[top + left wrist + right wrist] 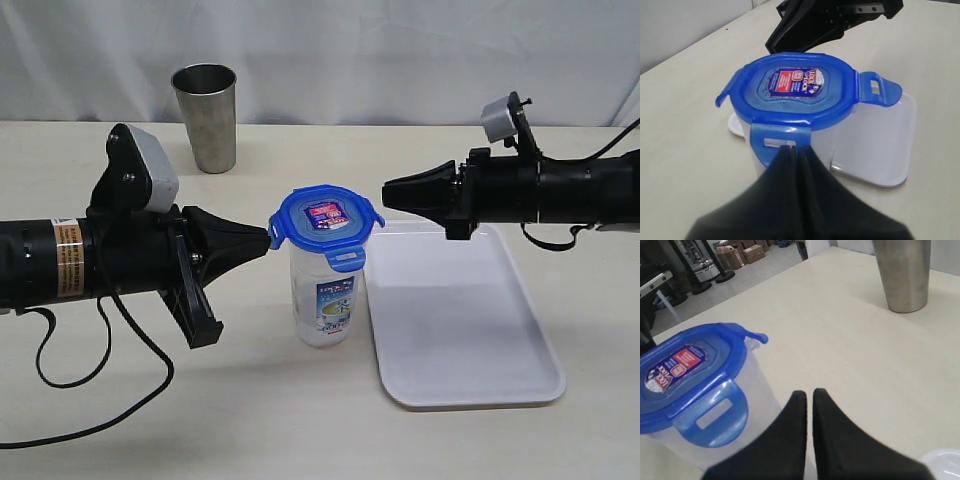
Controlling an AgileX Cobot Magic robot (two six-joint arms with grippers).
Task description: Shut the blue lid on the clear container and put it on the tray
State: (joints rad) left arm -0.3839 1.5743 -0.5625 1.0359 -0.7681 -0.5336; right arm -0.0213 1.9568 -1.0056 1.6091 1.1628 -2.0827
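You've got a pale beige surface [250, 430], matte. Three things stand directly on it. The steel cup [206, 115] is upright near the far edge, left of centre. The clear container [325, 305] is upright about mid-surface. The white tray [460, 320] lies flat just beside it toward the right edge; can't tell if they touch. Loops of black cable [66, 385] lie toward the near-left corner.

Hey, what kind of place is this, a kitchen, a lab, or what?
Probably a robot lab or workshop, not a home. A left arm and right arm reach over a plain table backed by a white curtain, and the right wrist view shows cardboard boxes on a floor beyond.
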